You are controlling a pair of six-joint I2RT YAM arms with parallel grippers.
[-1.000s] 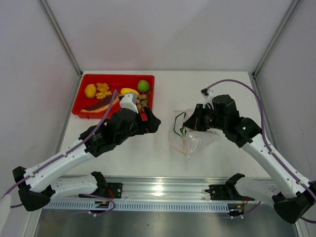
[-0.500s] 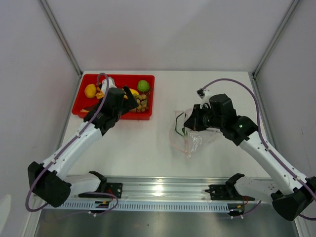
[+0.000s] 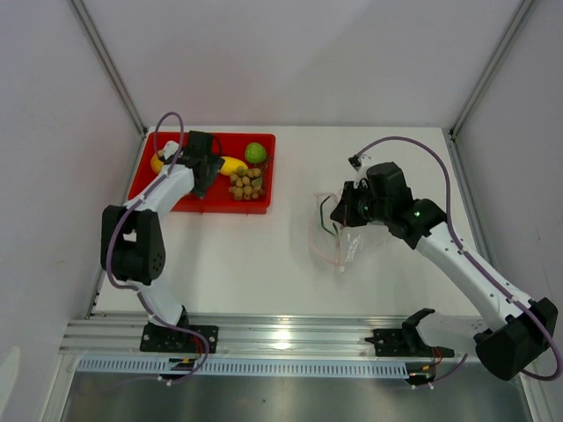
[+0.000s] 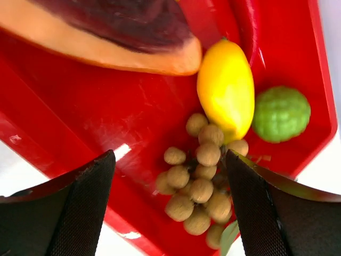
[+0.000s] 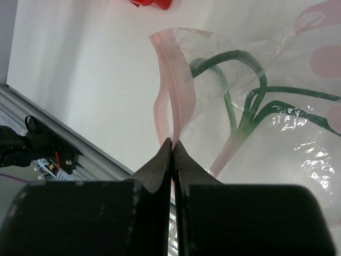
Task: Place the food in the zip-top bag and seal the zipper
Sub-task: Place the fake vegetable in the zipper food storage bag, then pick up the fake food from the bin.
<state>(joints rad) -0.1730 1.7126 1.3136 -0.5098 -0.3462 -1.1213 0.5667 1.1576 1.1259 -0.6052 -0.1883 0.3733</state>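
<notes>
The food lies in a red tray [image 3: 167, 204]: a brown nut cluster [image 3: 246, 185], a yellow lemon [image 3: 231, 163] and a green lime [image 3: 256, 153]. My left gripper [image 3: 208, 179] hovers open over the tray. In the left wrist view the nut cluster [image 4: 200, 192] sits between and below its fingers [image 4: 80, 213], with the lemon [image 4: 226, 88] and lime [image 4: 281, 113] beyond. The zip-top bag [image 3: 345, 242] lies at centre right with a green-leaved vegetable [image 5: 242, 109] inside. My right gripper [image 5: 172, 143] is shut on its pink zipper [image 5: 171, 80], holding the mouth edge up.
An orange slice with dark flesh [image 4: 106, 32] lies at the far side of the tray in the left wrist view. The aluminium rail [image 3: 290, 338] with both arm bases runs along the near table edge. Frame posts rise at both back corners.
My left arm swung from the table's middle back and left over the tray, and its jaws narrowed slightly. The right gripper kept its hold on the bag, shifting only a little.
</notes>
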